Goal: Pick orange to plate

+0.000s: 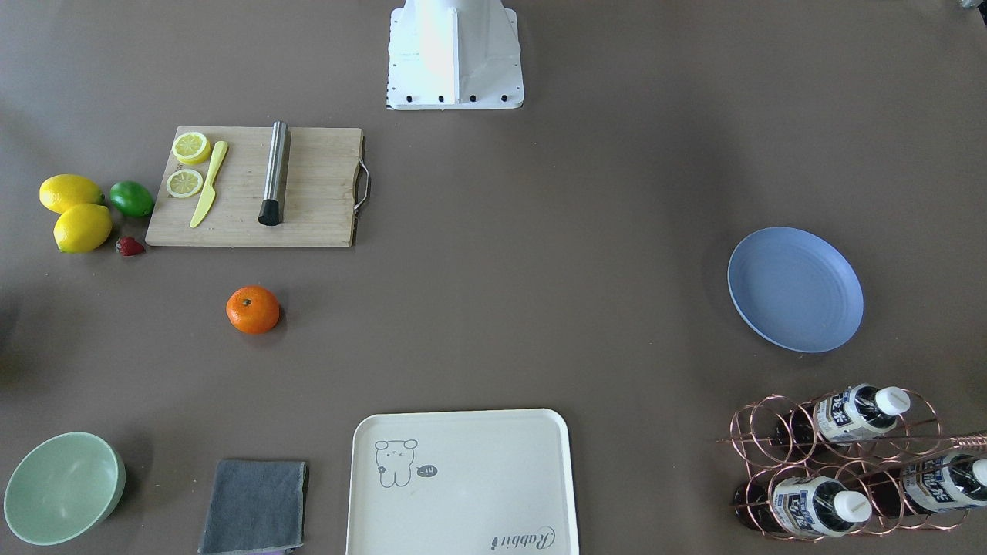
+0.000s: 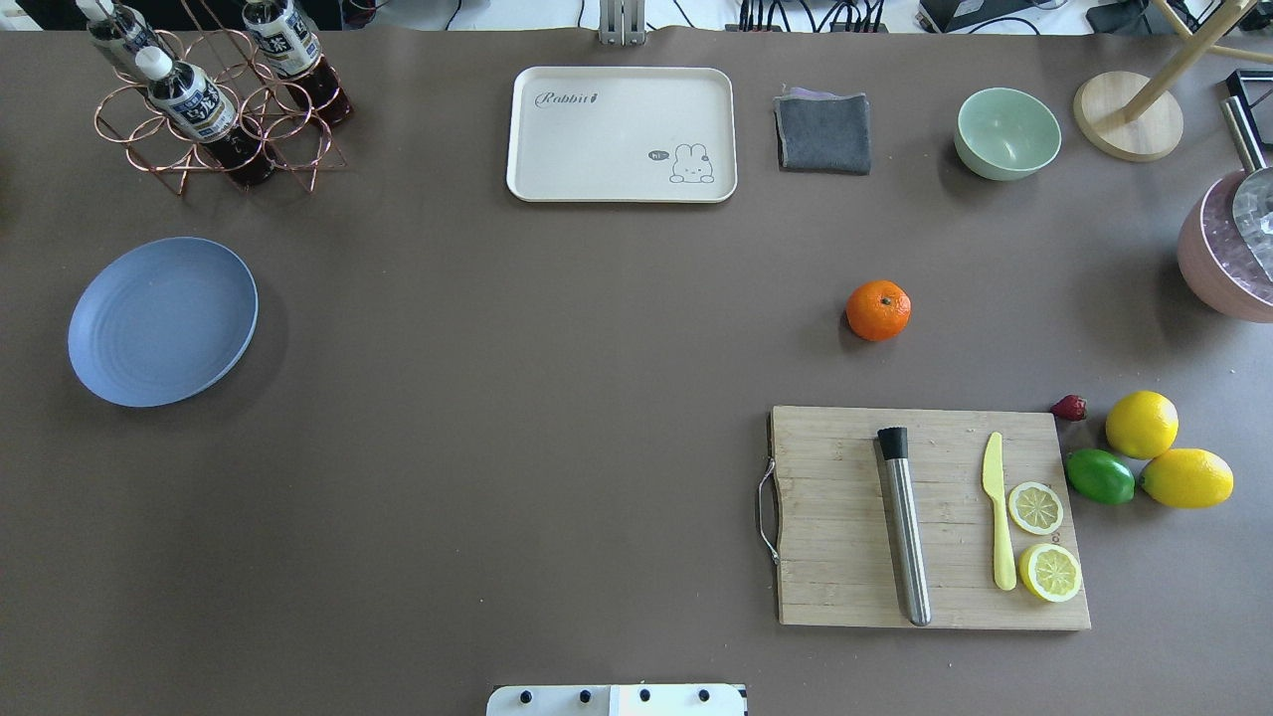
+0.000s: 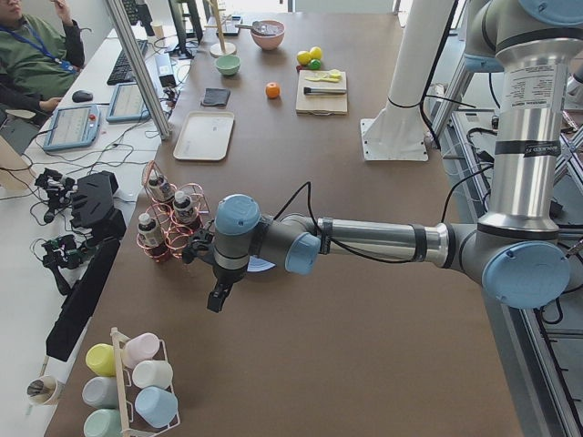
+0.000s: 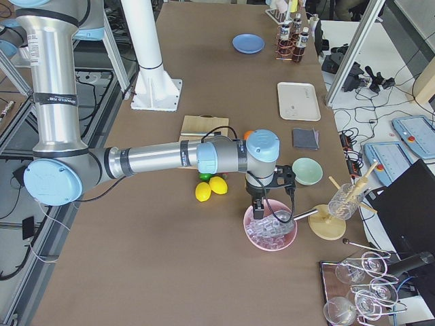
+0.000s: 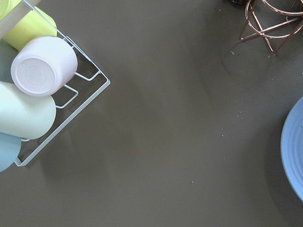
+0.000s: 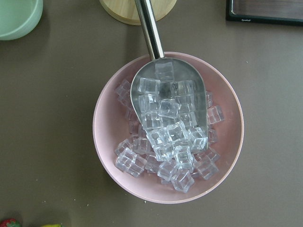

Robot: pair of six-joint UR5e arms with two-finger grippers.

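Note:
The orange rests alone on the brown table, just beyond the wooden cutting board; it also shows in the front view as the orange. The pale blue plate lies far off on the table's left side, its rim at the edge of the left wrist view. My left gripper hangs beside the plate, over the table's left side. My right gripper hovers over a pink bowl of ice, well away from the orange. Both show only in side views, so I cannot tell their state.
Two lemons, a lime and a strawberry lie right of the board, which holds a steel muddler, yellow knife and lemon slices. A cream tray, grey cloth, mint bowl and copper bottle rack line the far edge.

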